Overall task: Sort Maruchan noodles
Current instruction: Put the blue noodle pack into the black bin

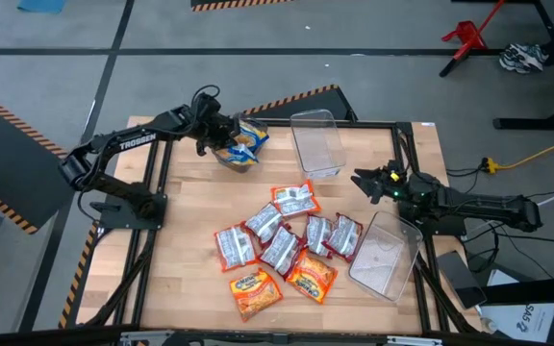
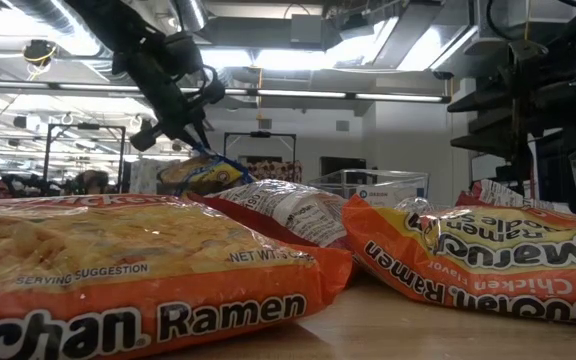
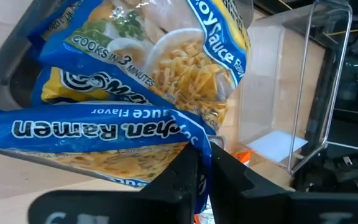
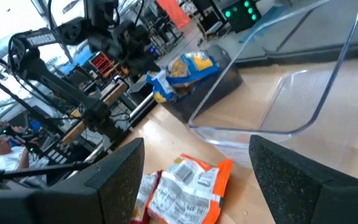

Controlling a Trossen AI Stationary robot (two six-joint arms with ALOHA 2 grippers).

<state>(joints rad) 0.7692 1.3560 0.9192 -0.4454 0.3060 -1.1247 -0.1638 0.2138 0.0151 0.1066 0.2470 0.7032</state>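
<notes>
1. High view: a pale wooden bench point(image 1: 190, 207) in a black frame is seen on a grey floor marked with orange-and-black hazard tape. A red stand and a pair of shoes lie on the floor at the far right. The left hand point(image 1: 227, 135) is held at the bench's far left, its fingers pinched on a blue-and-yellow noodle packet point(image 1: 248, 140) above a dark bin point(image 1: 235, 160). A clear bin point(image 1: 317, 142) stands just beside it; a second clear bin point(image 1: 385, 255) lies at the near right. Red-and-white packets point(image 1: 293, 200) and orange packets point(image 1: 310, 276) are spread over the bench's middle, well apart from the left hand. The right hand point(image 1: 365, 182) is held at the right edge, beside the far clear bin.

2. Low view: an open workshop with ceiling lights and ducts is seen behind the bench. Orange packets point(image 2: 138, 270) fill the foreground. The left hand point(image 2: 190, 140) comes down from above with the blue-and-yellow packet point(image 2: 203, 172) hanging from its fingertips.

3. Left wrist view: the blue-and-yellow packet point(image 3: 98, 134) is clamped at its edge between the dark fingers point(image 3: 185, 180); another blue-and-yellow packet point(image 3: 166, 56) lies behind it, and the clear bin point(image 3: 303, 93) stands alongside.

4. Right wrist view: the fingers point(image 4: 114, 177) of the right hand are seen wide apart with nothing between them. A red-and-white packet point(image 4: 185, 186) lies on the bench beyond them, the clear bin point(image 4: 278, 106) beside it, and the blue-and-yellow packets point(image 4: 182, 73) farther off by the left arm.
</notes>
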